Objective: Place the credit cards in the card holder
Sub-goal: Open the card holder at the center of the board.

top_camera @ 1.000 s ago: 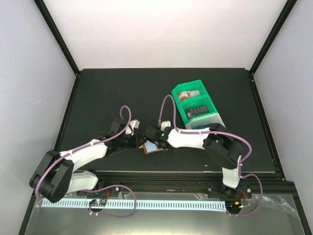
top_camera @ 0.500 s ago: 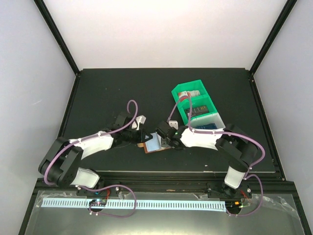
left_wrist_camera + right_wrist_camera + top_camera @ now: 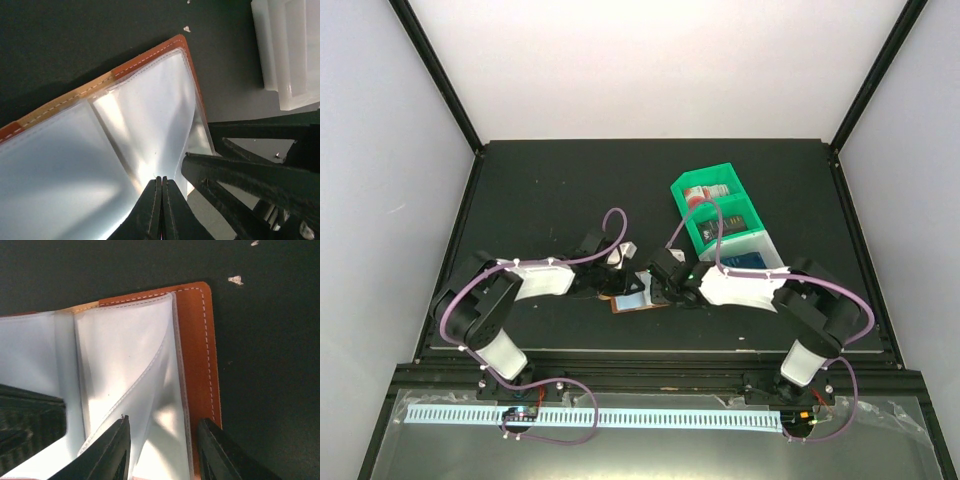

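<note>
- Spotted a change over the last second: left arm stretched a little further across the worktop (image 3: 540,200), bringing the left gripper (image 3: 161,182) over the card holder (image 3: 632,300), with the right gripper (image 3: 164,422) slid across it toward its right edge.
- Also noticing the pale blue face seen on the holder a second ago, still in view between the two grippers in the top view.
- Reading that as a switch from reaching to prepping: opening up a pocket rather than carrying anything (no card in either gripper, as far as visible).
- Left fingers: pressed tight together, tips down on a clear sleeve, apparently pinching that leaf.
- Right fingers: parted at a middling width, straddling a lifted sleeve leaf beside the brown cover edge, gripping nothing.
- Holder itself: lying open near the front middle of the worktop, between the two arms. Tan-orange leather, pale stitching along the border, glossy clear sleeves fanned up off the spine, all looking empty.
- Credit cards (image 3: 728,222) sitting well apart in the green-and-white tray (image 3: 681,208) behind the right arm: red-and-white in the far bin, dark in the middle, blue in the white end.
- Guessing barely started, then: zero cards loaded, and a trip to the tray needed next.
</note>
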{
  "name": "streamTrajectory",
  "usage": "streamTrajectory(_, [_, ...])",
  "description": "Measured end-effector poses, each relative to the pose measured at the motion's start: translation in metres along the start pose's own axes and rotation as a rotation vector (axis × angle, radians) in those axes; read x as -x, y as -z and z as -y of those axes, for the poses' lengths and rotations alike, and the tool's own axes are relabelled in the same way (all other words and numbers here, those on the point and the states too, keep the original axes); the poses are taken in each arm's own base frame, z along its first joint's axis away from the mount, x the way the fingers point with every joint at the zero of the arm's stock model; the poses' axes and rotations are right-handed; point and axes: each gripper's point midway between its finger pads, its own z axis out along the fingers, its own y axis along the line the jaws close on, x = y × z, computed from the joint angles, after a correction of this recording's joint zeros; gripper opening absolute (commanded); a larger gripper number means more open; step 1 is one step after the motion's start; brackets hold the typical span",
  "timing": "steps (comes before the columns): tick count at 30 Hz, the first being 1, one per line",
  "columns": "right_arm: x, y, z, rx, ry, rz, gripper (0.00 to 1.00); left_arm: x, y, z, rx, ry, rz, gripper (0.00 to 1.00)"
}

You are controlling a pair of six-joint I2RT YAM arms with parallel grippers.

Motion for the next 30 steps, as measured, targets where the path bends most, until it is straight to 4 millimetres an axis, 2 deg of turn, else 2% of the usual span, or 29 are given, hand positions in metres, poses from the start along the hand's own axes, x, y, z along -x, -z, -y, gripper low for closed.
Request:
streamTrajectory(4, [0.000, 0.005, -0.001, 0.021, 0.009, 0.003, 0.49, 0.000, -0.006, 0.003, -0.001, -0.009, -0.013, 0.02])
streamTrajectory(7, [0.003, 0.015, -0.004, 0.046, 0.021, 0.022, 0.51, 0.000, -0.008, 0.007, -0.009, -0.020, -0.011, 0.03])
streamTrajectory(15, [0.021, 0.046, -0.015, 0.113, 0.038, 0.103, 0.46, 0.001, -0.013, 0.014, -0.032, -0.036, -0.028, 0.05])
streamTrajectory(22, [0.028, 0.056, -0.014, 0.114, 0.044, 0.138, 0.43, 0.002, -0.019, 0.024, -0.045, -0.066, -0.041, 0.09])
streamTrajectory(26, [0.029, 0.059, -0.005, 0.090, 0.023, 0.159, 0.43, 0.005, -0.025, 0.023, 0.029, -0.091, -0.043, 0.13])
streamTrajectory(30, [0.028, 0.063, 0.014, 0.027, -0.027, 0.190, 0.43, 0.008, -0.033, 0.016, 0.145, -0.134, -0.029, 0.21])
